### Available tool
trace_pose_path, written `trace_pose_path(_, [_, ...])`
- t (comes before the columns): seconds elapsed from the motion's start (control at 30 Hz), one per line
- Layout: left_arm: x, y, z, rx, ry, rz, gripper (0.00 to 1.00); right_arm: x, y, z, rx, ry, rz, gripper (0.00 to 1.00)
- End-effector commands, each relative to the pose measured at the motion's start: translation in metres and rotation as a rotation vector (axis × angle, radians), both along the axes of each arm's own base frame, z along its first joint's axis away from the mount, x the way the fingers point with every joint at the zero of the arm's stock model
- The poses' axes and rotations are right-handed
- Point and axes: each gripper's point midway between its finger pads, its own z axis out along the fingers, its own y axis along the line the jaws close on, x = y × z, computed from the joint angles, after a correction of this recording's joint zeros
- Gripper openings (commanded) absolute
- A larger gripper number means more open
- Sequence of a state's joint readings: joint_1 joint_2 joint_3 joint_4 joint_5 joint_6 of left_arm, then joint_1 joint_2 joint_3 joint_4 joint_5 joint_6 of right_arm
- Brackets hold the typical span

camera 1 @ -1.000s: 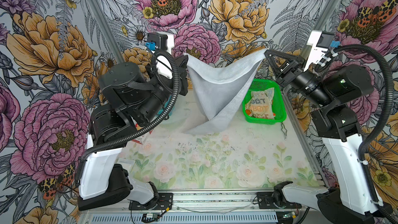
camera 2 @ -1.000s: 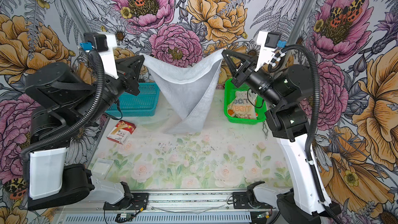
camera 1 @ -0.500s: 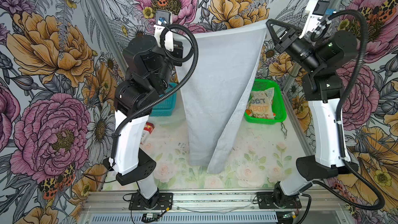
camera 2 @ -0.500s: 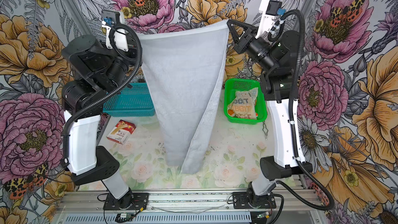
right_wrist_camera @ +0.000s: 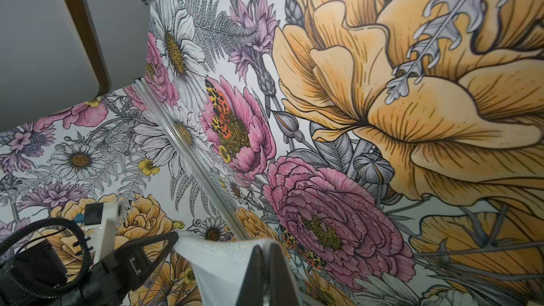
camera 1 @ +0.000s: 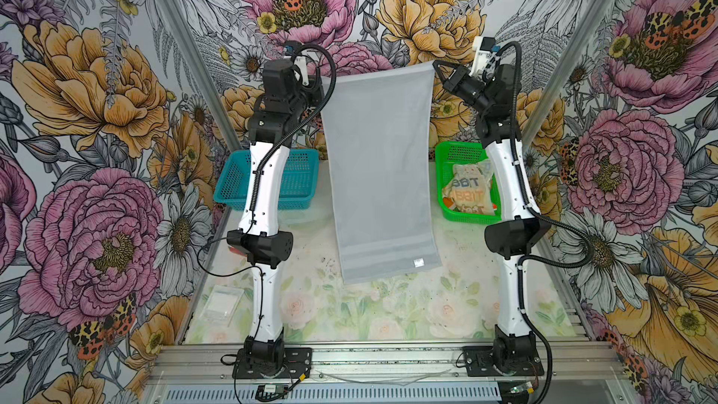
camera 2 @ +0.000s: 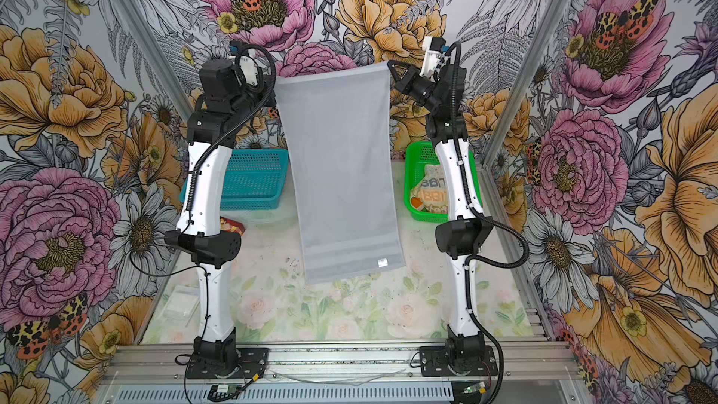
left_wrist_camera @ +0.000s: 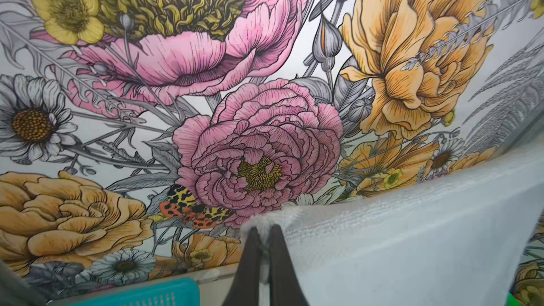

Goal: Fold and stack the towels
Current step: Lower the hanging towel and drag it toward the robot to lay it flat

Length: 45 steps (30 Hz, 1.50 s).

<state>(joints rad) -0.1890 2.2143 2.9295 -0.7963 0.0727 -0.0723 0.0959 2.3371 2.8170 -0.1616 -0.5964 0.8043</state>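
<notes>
A large light grey towel (camera 1: 380,172) (camera 2: 342,172) hangs flat as a sheet in both top views. My left gripper (camera 1: 321,78) (left_wrist_camera: 264,228) is shut on its upper left corner. My right gripper (camera 1: 434,64) (right_wrist_camera: 266,247) is shut on the upper right corner. The top edge runs taut between them, as the grey towel (right_wrist_camera: 220,257) shows in the right wrist view. Its lower edge, with a small white label (camera 1: 417,262), hangs over the middle of the table. A cream towel with blue and orange lettering (camera 1: 468,188) lies crumpled in the green basket (camera 1: 462,153). An orange cloth (camera 2: 416,202) peeks out beside it.
A teal basket (camera 1: 299,184) stands at the back left, partly behind the left arm. A red-and-white box (camera 2: 233,225) lies in front of it. A flat white packet (camera 1: 223,301) lies at the front left. Floral walls close in the back and both sides.
The grey towel sagged in a V between the grippers a second ago. It now hangs flat with a taut top edge. Both arms have straightened upright and moved back from the camera.
</notes>
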Motion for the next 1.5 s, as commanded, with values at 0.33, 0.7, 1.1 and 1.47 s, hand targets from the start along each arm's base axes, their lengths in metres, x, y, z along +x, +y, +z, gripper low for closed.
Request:
trace_pose_path(0.33, [-0.134, 0.027, 0.147, -0.035, -0.326, 0.080, 0.00, -0.101, -0.062, 0.152, 0.104, -0.470, -0.219, 0.00])
trace_pose_path(0.7, [-0.189, -0.017, -0.233, 0.055, 0.739, 0.071, 0.00, -0.123, -0.021, -0.188, 0.075, 0.230, -0.009, 0.00])
trace_pose_path(1.1, [-0.322, -0.020, -0.413, 0.017, 1.118, 0.088, 0.00, -0.241, 0.023, -0.424, -0.010, 0.778, 0.115, 0.00])
trace_pose_path(1.47, [-0.376, -0.015, -0.442, -0.070, 1.185, 0.077, 0.00, -0.331, -0.002, -0.427, -0.158, 0.909, 0.012, 0.00])
